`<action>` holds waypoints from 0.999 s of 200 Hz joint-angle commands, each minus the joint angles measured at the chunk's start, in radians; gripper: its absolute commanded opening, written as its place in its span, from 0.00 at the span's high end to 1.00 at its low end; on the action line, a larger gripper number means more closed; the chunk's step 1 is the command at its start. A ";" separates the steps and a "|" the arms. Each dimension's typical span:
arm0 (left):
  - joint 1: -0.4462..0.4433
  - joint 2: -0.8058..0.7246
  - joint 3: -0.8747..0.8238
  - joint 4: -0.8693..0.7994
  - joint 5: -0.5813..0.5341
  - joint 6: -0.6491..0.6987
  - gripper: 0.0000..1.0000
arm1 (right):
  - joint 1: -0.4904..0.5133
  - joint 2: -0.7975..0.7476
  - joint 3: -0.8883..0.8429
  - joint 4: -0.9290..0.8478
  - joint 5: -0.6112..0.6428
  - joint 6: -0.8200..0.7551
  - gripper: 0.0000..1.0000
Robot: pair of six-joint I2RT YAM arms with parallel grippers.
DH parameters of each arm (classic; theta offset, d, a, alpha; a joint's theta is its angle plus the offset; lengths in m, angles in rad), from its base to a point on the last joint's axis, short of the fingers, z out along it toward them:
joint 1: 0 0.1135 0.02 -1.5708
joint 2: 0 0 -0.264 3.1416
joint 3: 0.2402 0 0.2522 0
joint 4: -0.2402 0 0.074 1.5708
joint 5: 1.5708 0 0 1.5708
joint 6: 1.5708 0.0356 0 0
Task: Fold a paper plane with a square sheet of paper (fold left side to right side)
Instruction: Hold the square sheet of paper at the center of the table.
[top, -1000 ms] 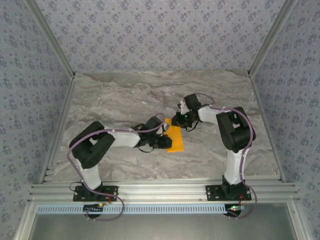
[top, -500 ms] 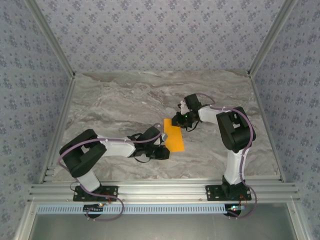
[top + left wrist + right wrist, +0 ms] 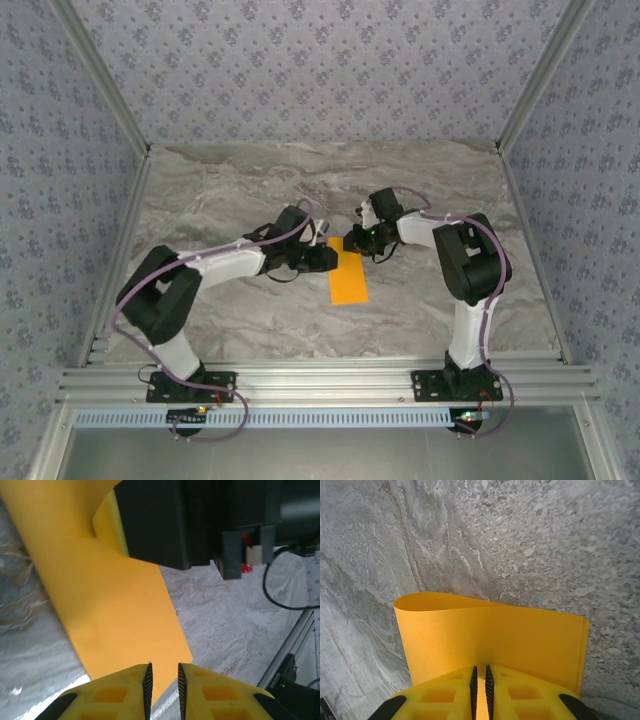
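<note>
A sheet of paper (image 3: 348, 280), bright orange and doubled over into a narrow strip, lies near the middle of the marble-patterned bench (image 3: 230, 190) between two robot arms. The right gripper (image 3: 357, 243) sits at the strip's far end, jaws all but closed, with orange showing in the slit; it appears to press the paper down from above. The left gripper (image 3: 326, 259) hovers just beside the strip's left edge, jaws a narrow slit apart and nothing visibly clamped.

The left arm stretches low from its base, forearm reaching inward. The right arm rises at its base and doubles back toward the centre.

The paper looks feather-light and limp. Seen from the right wrist, its fold bulges as a soft loop rather than a sharp crease. It would likely slide or buckle under a sideways push, so an edge or corner pinch, with the other end pinned, seems safest.
</note>
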 commanded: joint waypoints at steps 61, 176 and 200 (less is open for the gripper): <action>-0.022 0.193 0.081 -0.031 0.034 0.042 0.79 | 0.000 -0.045 -0.027 0.003 0.014 0.008 0.80; -0.039 0.211 0.035 -0.033 -0.018 -0.001 0.80 | 0.030 -0.411 -0.199 -0.155 0.075 -0.052 0.73; -0.040 0.210 0.040 -0.039 -0.020 -0.002 0.80 | 0.085 -0.437 -0.286 -0.134 0.063 -0.028 0.76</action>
